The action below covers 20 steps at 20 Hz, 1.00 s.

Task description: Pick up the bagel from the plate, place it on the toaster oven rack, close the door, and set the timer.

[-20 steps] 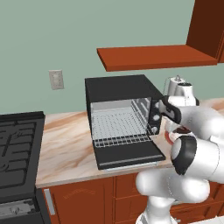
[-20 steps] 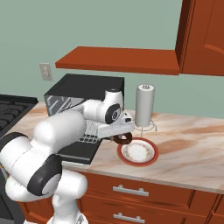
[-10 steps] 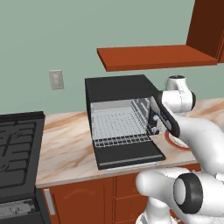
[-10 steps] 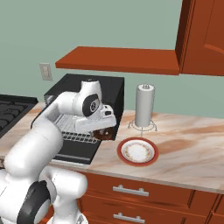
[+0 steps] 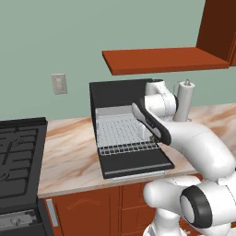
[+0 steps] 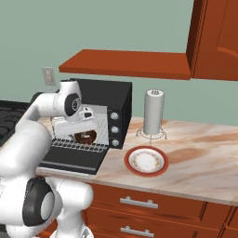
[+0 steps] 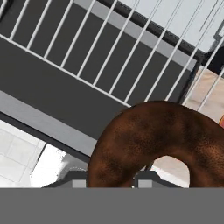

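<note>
Gripper (image 6: 82, 135) is at the mouth of the toaster oven (image 6: 108, 103), jaws drawn in on the bagel (image 6: 85, 137); grip confirmed in the hand view, where the bagel's ring sits between the finger tips. Bagel: dark-brown ring, mottled matte crust, clear centre hole. It hangs just above the front part of the toaster oven rack (image 6: 79, 145); whether it touches the bars cannot be told.

Rack: thin silver wires, parallel, running near to far, with a cross bar at the front edge; in the left base view the rack (image 5: 120, 133) spans the cavity width. Cavity walls pale grey and smooth.

Door (image 5: 134, 162): flat black panel, folded down flat toward the near edge of the counter (image 6: 204, 160), silver bar along its near edge. Counter is glossy marbled stone, cream with rust veins.

Plate (image 6: 146, 161): round, flat, red-orange rim, cream centre, on the counter right of the oven, bare. Behind it stands a white paper-towel roll (image 6: 153, 113) on a wire stand.

Oven body is boxy and black, with three round knobs (image 6: 114, 127) on its right front panel.
</note>
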### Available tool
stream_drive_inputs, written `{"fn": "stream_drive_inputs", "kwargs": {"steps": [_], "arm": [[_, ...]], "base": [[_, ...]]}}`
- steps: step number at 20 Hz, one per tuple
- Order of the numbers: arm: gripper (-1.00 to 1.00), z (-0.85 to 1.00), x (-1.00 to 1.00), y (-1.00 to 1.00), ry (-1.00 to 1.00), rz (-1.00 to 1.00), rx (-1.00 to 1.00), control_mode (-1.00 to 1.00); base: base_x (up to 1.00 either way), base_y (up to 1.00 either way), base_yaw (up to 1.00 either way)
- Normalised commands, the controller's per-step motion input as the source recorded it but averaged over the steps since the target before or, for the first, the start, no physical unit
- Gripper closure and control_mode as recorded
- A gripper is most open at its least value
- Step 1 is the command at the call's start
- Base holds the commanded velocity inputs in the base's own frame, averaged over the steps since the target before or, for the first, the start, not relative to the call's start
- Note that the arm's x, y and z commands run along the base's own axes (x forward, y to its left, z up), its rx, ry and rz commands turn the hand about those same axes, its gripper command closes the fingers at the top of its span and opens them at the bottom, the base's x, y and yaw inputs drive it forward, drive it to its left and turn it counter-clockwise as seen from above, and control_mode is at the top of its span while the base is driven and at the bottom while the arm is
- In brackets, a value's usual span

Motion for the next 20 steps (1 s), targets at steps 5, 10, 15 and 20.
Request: {"fn": "stream_drive_inputs", "kwargs": {"steps": [5,10,15,20], "arm": [[1.0,-0.1,0.27,0.54,0.0,0.0,0.0,-1.0],[1.0,-0.32,0.23,0.27,0.0,0.0,0.0,-1.0],[1.0,-0.25,0.27,0.27,-0.01,0.0,0.0,-1.0],[1.0,-0.07,0.35,0.22,-0.01,0.0,0.0,-1.0]], "base": [[0.0,0.0,0.0],[0.0,0.0,0.0],[0.0,0.0,0.0],[0.0,0.0,0.0]]}}
